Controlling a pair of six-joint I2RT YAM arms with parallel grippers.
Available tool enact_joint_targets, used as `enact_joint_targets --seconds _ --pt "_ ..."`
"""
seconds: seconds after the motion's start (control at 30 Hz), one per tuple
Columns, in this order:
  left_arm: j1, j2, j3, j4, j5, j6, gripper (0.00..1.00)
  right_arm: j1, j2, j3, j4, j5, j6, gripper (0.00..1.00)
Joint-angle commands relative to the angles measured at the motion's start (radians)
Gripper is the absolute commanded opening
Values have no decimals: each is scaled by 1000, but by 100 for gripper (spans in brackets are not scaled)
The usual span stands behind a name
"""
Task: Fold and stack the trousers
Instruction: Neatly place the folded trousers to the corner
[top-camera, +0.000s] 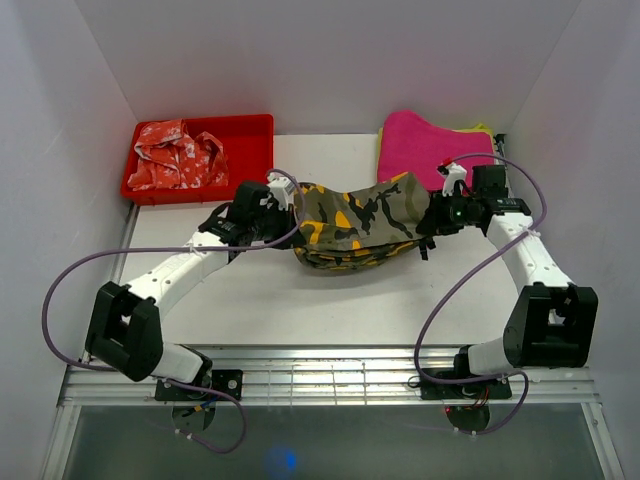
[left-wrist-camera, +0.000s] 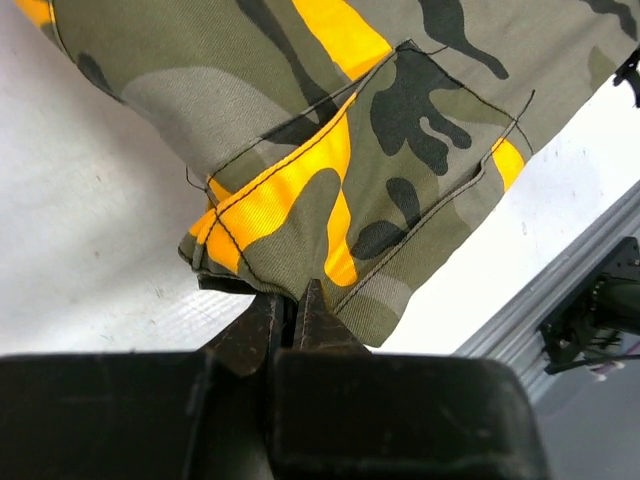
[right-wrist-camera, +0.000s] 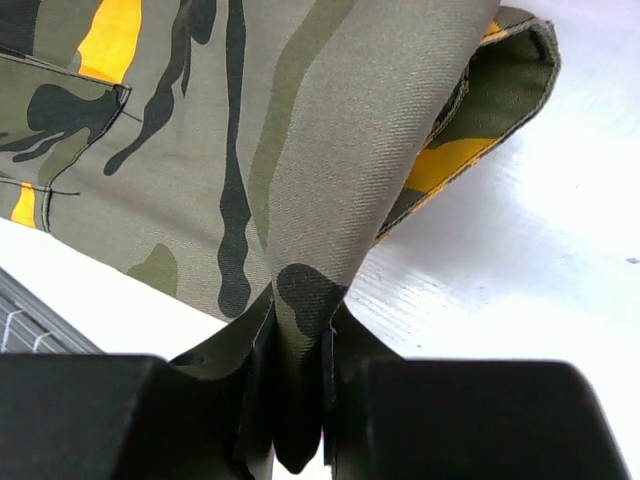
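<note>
The camouflage trousers (top-camera: 360, 225) hang folded between my two grippers over the middle of the white table (top-camera: 300, 300), sagging a little in the centre. My left gripper (top-camera: 292, 197) is shut on their left edge. In the left wrist view its tips (left-wrist-camera: 295, 300) pinch the hem of the trousers (left-wrist-camera: 400, 130) just below a pocket. My right gripper (top-camera: 432, 215) is shut on the right end. The right wrist view shows a bunch of the trousers' cloth (right-wrist-camera: 300, 130) running down between that gripper's (right-wrist-camera: 300, 320) fingers.
A red bin (top-camera: 255, 125) at the back left holds a red-and-white garment (top-camera: 180, 155). A folded pink cloth (top-camera: 425, 145) lies at the back right, close behind the right gripper. White walls enclose three sides. A metal rail (top-camera: 330, 375) runs along the near edge.
</note>
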Motion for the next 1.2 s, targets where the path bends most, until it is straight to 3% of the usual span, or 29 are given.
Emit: enact_joint_targets --seconds 0.0,0.2,0.43,0.7,0.93,1.17 --pt "-13 -69 100 -8 -112 127 0 -9 -75 98 51 67 -69 8" --pt "-42 -8 273 55 -170 234 0 -9 -105 233 90 142 -112 8" --pt "-77 187 513 235 -170 331 0 -55 -36 388 196 274 -145 8" --pt "-110 506 770 513 -170 452 0 -173 101 523 362 326 -158 8" --pt "-140 783 935 800 -156 459 0 -278 211 509 566 322 -169 8" --pt "-157 1056 1152 929 -149 498 0 -315 366 521 701 277 -165 8"
